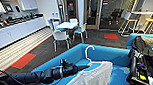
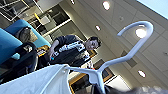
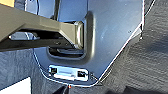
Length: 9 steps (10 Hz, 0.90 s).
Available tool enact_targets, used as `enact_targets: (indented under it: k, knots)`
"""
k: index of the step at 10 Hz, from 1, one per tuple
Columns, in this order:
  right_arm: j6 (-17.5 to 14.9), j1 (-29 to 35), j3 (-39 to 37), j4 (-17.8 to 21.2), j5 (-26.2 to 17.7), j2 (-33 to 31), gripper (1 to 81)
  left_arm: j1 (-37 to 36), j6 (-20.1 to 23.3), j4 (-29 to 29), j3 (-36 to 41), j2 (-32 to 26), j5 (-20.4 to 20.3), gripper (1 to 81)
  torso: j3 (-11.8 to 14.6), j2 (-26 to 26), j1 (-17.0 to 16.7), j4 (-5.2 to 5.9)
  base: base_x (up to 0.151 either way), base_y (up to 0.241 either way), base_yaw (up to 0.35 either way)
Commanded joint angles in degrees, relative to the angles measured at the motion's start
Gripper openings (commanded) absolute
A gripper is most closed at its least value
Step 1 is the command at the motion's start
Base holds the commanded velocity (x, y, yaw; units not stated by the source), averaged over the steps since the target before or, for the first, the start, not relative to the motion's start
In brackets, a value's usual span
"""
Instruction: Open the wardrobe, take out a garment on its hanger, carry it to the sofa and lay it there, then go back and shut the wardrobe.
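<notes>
Starting at our left gripper [image 1: 86,66], near the lower middle of the head view, our fingers are clamped together on the slim white hanger with a curved hook [image 1: 88,55], just under the hook where the shoulders meet. The hook stands upright above the grip. In the left wrist view the same hanger [image 2: 130,47] rises diagonally toward the upper right, its hook curling against a pale ceiling with round lights.

From the hanger hangs the white short-sleeved T-shirt of thin fabric [image 1: 91,76], draping down and toward the bottom edge of the head view; in the left wrist view its cloth [image 2: 37,80] spreads across the lower left.

Our dark left arm [image 1: 31,77] comes in from the lower left of the head view. Behind the shirt lies the large bright blue upholstered sofa [image 1: 73,53], its rounded back curving across the middle and its seat showing right of the shirt. The shirt is over the sofa; we cannot tell whether it touches the seat.

At the right edge a dark bag [image 1: 142,47] sits on the sofa. Further back, upper middle, stand a white table [image 1: 66,25] and white chairs [image 1: 60,36]; a long white counter [image 1: 17,30] runs along the upper left.

A person in dark clothing [image 2: 70,50] shows mid-left in the left wrist view.

Our right gripper's fingers stand wide open.
</notes>
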Motion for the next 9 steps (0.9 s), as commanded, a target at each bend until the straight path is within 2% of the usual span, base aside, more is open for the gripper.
enact_targets:
  k: [1,2,3,4,6,9]
  knots:
    - [-0.2,0.2,0.2,-0.6,-3.9,-0.4,81.1,-7.9,0.1,0.7,2.7,-0.4,-3.0,1.0,-5.4,0.0,0.0,0.00,0.101,0.000,0.000]
    - [-0.2,0.2,0.2,-0.6,-3.9,-0.4,81.1,-7.9,0.2,0.7,2.8,-0.5,-3.0,1.0,-4.4,0.0,0.0,0.00,0.101,0.000,0.000]
    - [-0.2,0.3,0.2,-0.6,-3.9,-0.4,81.1,-7.9,0.1,0.7,2.8,-0.5,-3.0,1.0,-2.3,0.0,0.0,0.00,0.091,0.000,0.000]
    - [-0.2,0.3,0.2,-0.6,-3.9,-0.4,81.1,-8.0,0.1,0.7,2.8,-0.5,-3.0,1.0,-3.8,0.0,0.0,0.00,0.080,0.000,0.000]
    - [-0.2,0.3,0.2,-0.6,-3.9,-0.4,81.1,-7.9,0.2,0.7,2.8,-0.5,-3.0,1.0,-4.8,0.0,0.0,0.00,0.031,0.000,0.000]
    - [-0.2,0.5,0.2,-0.6,-3.9,-0.1,81.1,-8.0,0.1,0.5,0.4,0.6,-3.0,1.0,-4.8,0.1,0.0,0.00,0.000,0.000,0.000]
